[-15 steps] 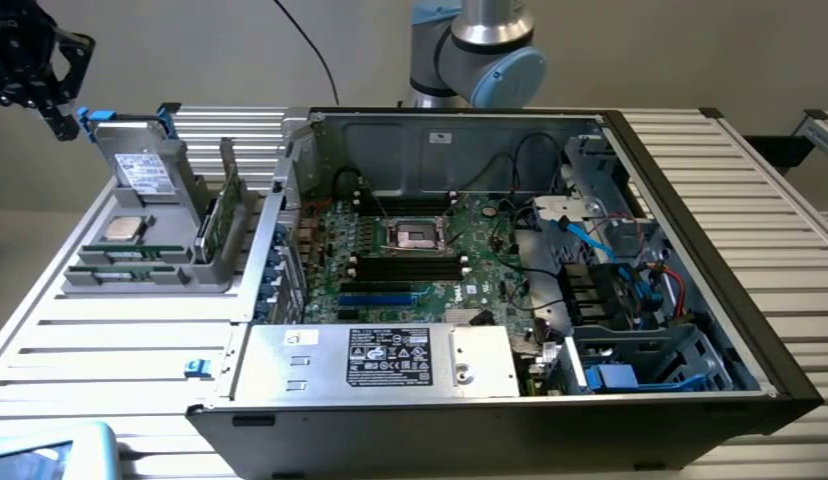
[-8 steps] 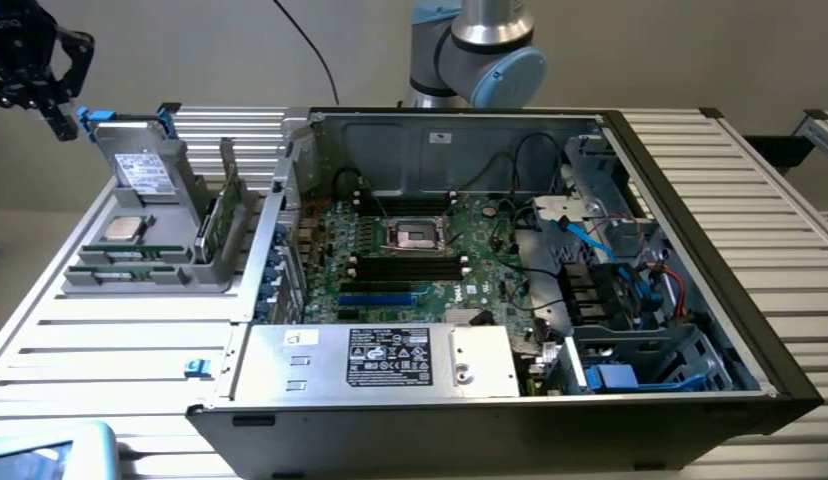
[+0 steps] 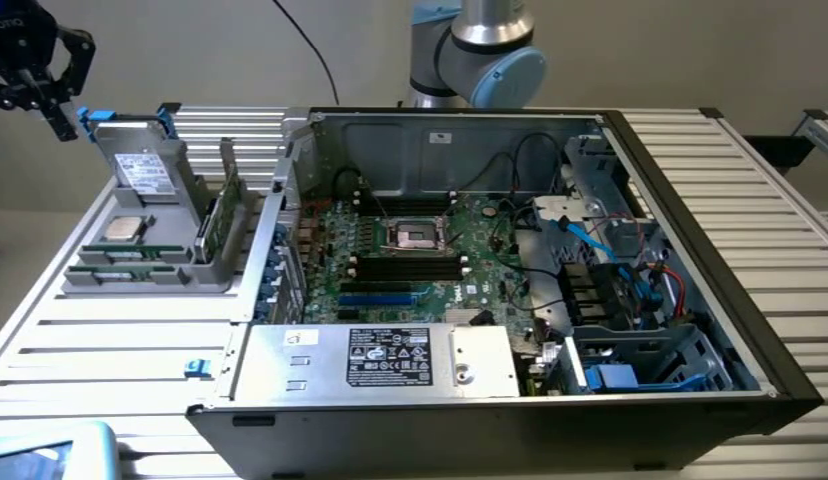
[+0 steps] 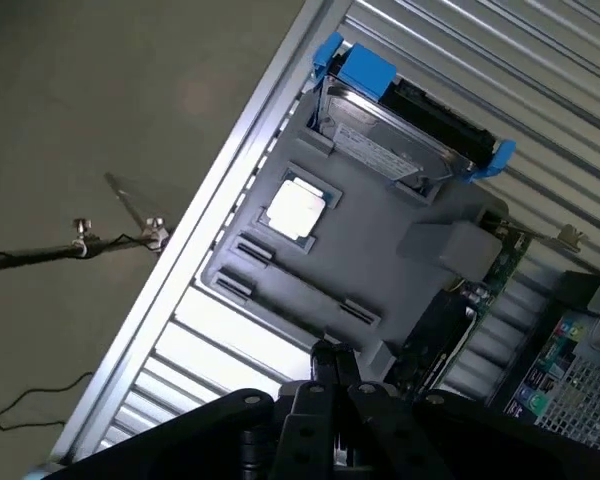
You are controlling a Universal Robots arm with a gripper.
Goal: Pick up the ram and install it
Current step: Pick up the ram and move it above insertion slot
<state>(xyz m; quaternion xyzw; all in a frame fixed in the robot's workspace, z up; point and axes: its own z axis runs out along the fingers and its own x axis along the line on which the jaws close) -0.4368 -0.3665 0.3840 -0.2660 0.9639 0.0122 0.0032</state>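
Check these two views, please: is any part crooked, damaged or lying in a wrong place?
Nothing stands out. The hard drive, the processor chip and the ram sit straight in the gray holder. The computer case lies open on the slatted table. The shut gripper holds nothing.

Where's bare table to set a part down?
Free: slatted table between the gray parts tray and the blue clip; also the strip on the exterior view's right of the PC case. Crowded: tray, case interior.
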